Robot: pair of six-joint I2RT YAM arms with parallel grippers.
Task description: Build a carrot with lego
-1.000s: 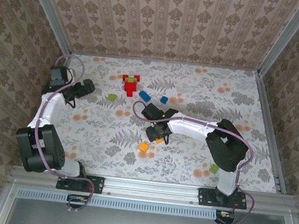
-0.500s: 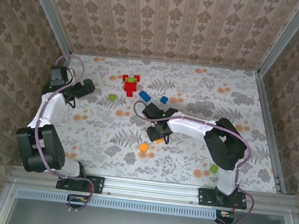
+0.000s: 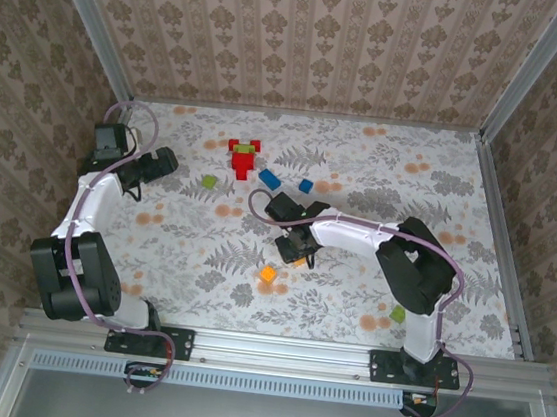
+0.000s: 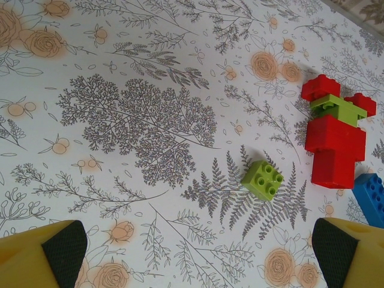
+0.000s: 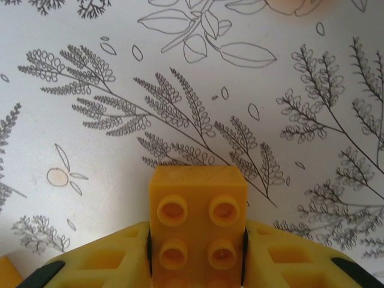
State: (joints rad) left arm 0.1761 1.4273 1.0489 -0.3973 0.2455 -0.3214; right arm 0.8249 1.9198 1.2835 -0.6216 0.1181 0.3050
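Left gripper: sits at the left side of the table, jaws spread wide with nothing between them; in its own wrist view the two yellow fingers stand at the bottom corners with bare patterned cloth between.
Lime brick: a square four-stud piece lying loose just to the right of the left gripper, touching nothing; the left wrist view shows it studs up.
Red stack: red bricks already joined, towards the far side of the table, with a lime piece clamped across near the top between two red knobs.
Blue brick: lies just right of the red stack's lower end, apart from it; its corner shows at the right edge of the left wrist view.
Orange brick: lies loose on the near-middle of the table, just beside the right gripper on its near-left side.
Right gripper: near the table's centre, pointing down, jaws closed in against a brick.
Yellow-orange brick: a four-stud piece, studs facing the wrist camera, gripped on both flanks by the yellow fingers; whether it rests on the table or is lifted cannot be told.
Small blue brick: beyond the right gripper, well apart from it.
Green brick: lies alone at the near right, beside the right arm's base column.
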